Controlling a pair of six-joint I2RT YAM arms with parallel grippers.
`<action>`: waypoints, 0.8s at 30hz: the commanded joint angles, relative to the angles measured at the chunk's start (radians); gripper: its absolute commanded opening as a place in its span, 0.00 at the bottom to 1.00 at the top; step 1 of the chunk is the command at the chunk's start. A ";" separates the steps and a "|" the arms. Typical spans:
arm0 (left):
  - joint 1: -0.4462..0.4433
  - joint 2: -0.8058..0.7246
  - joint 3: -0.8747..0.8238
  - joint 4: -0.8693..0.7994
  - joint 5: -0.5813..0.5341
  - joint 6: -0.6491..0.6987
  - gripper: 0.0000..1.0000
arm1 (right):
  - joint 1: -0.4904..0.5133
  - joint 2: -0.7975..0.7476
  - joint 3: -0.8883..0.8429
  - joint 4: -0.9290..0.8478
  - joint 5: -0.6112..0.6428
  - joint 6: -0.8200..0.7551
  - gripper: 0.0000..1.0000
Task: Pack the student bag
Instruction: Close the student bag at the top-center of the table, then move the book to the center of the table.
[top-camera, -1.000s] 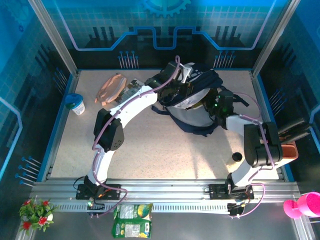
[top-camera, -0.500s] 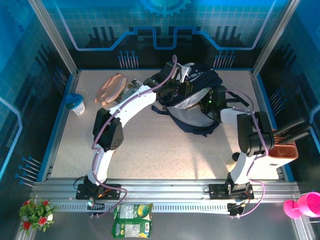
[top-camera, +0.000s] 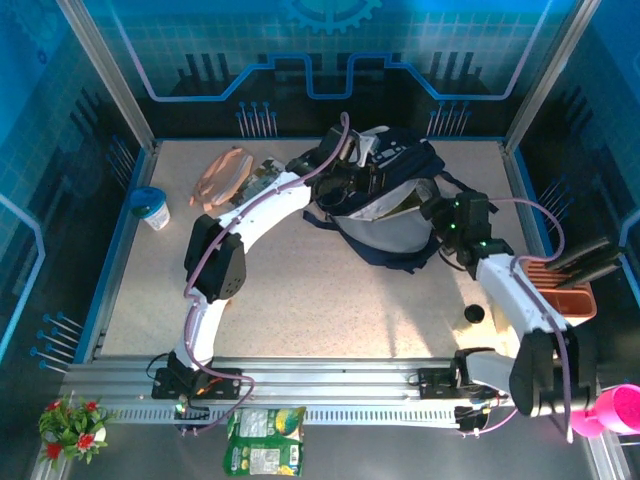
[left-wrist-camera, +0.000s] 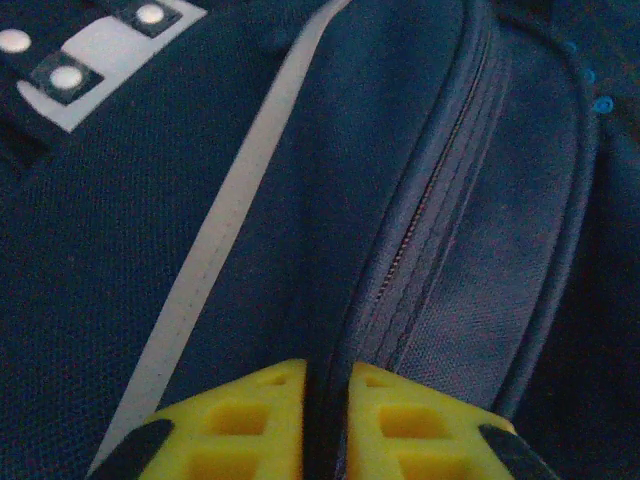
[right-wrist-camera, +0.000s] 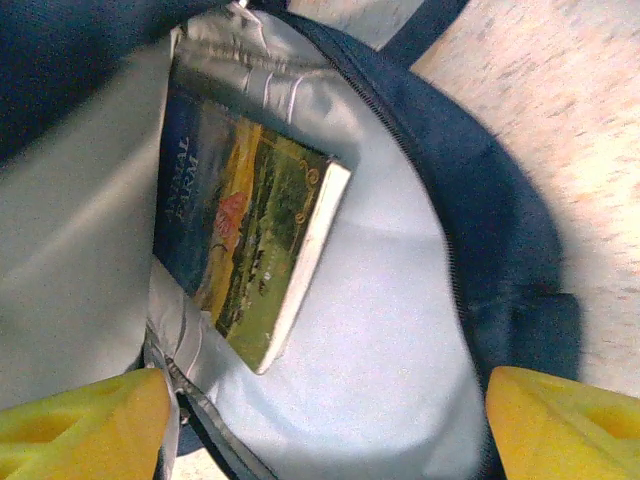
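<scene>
Student bag (left-wrist-camera: 120, 220) of matt woven cloth, book (right-wrist-camera: 250, 240) with glossy paper cover

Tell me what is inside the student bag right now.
Inside the student bag is one book with a yellow and green cover, leaning on the pale grey lining. The navy flap covers the upper left of the opening, so anything under it is hidden.

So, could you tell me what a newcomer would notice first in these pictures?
The student bag gapes open at the far middle of the table, a colourful book lying against its pale lining. The left gripper pinches its zip seam; the right gripper hangs open over the mouth.
</scene>
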 joint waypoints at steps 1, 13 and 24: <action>0.014 -0.027 -0.060 0.059 0.048 -0.026 0.38 | 0.007 -0.063 0.032 -0.165 0.109 -0.072 0.84; 0.218 -0.261 -0.610 0.228 -0.024 -0.185 0.81 | 0.165 0.076 0.217 -0.142 0.082 -0.260 0.98; 0.472 -0.266 -0.678 0.093 -0.039 -0.133 0.95 | 0.257 0.220 0.279 -0.077 0.000 -0.287 1.00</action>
